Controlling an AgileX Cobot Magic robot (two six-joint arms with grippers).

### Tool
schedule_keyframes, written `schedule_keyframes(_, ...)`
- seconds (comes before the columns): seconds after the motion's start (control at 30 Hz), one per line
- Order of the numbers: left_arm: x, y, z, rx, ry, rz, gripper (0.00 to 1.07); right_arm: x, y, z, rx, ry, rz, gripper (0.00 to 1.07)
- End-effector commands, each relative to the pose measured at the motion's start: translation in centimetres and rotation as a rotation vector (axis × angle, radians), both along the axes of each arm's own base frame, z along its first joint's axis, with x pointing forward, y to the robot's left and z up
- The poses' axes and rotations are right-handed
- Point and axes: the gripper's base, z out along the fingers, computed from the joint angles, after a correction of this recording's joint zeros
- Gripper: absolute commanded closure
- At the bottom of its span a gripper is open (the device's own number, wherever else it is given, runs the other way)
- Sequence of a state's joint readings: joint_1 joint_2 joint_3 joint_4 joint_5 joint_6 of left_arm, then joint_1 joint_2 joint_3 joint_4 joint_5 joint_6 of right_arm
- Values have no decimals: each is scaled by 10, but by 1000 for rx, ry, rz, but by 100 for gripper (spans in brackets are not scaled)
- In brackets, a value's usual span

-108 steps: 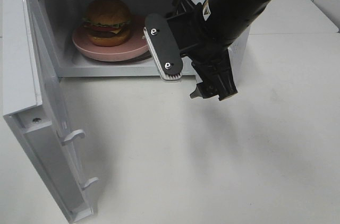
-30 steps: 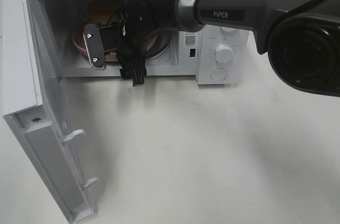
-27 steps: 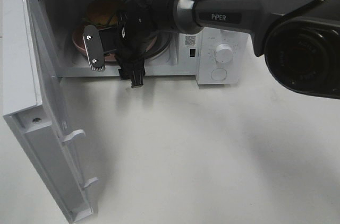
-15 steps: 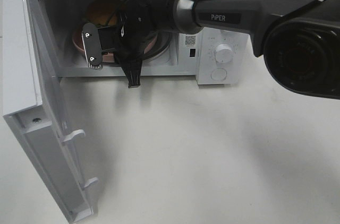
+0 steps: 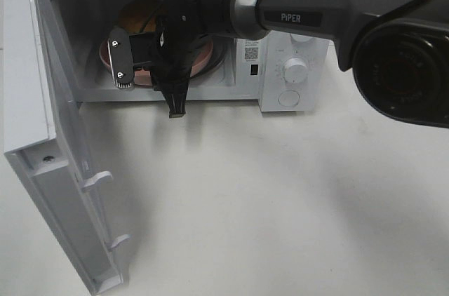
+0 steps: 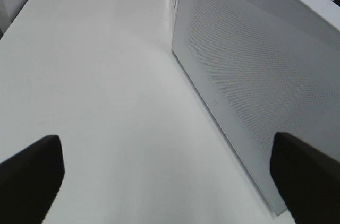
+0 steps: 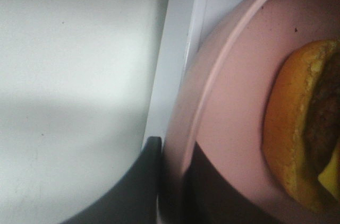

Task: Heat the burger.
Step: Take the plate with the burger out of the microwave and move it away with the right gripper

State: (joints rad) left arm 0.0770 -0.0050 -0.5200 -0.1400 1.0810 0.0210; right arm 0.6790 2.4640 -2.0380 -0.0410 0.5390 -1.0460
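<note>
The burger [image 5: 138, 14] sits on a round pink plate [image 5: 205, 57] inside the open microwave [image 5: 291, 64], mostly hidden behind my right arm. In the right wrist view the burger's [image 7: 300, 134] bun edge and patty show on the plate [image 7: 239, 96]. My right gripper [image 5: 174, 98] reaches into the oven's mouth and is shut on the plate's front rim, which passes between the dark fingers of the gripper [image 7: 172, 181]. My left gripper [image 6: 170, 181] is open over bare table, with nothing between its fingertips [image 6: 29, 173].
The microwave door [image 5: 63, 170] stands swung out at the left, its handle hooks facing the table. The left wrist view shows a meshed white panel [image 6: 249, 91] beside that gripper. Two knobs [image 5: 296, 70] are on the oven's right panel. White table [image 5: 280, 205] stretches in front.
My right arm came in from the table to the oven's mouth. In the last second its jaws closed on the plate's rim and it edged slightly left.
</note>
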Motion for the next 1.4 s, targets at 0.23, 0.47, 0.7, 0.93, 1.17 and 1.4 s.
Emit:
schedule_keyframes(0.23, -2, 0, 0, -3, -25, 0, 9, -6, -4, 39, 25, -33, 4, 107)
schedule_keyframes(0.47, -2, 0, 0, -3, -25, 0, 9, -23, -19, 42, -2, -82, 52, 107)
schedule_keyframes(0.7, -2, 0, 0, -3, -25, 0, 9, -38, -31, 44, 39, -146, 67, 107)
schedule_keyframes(0.93, -2, 0, 0, -3, -25, 0, 9, -63, -46, 40, 10, -167, 112, 107)
schedule_keyframes(1.17, -2, 0, 0, -3, -25, 0, 9, -85, -63, 40, 23, -189, 130, 107)
schedule_keyframes(1.4, -2, 0, 0, -3, -25, 0, 9, -112, -84, 47, 36, -203, 141, 107)
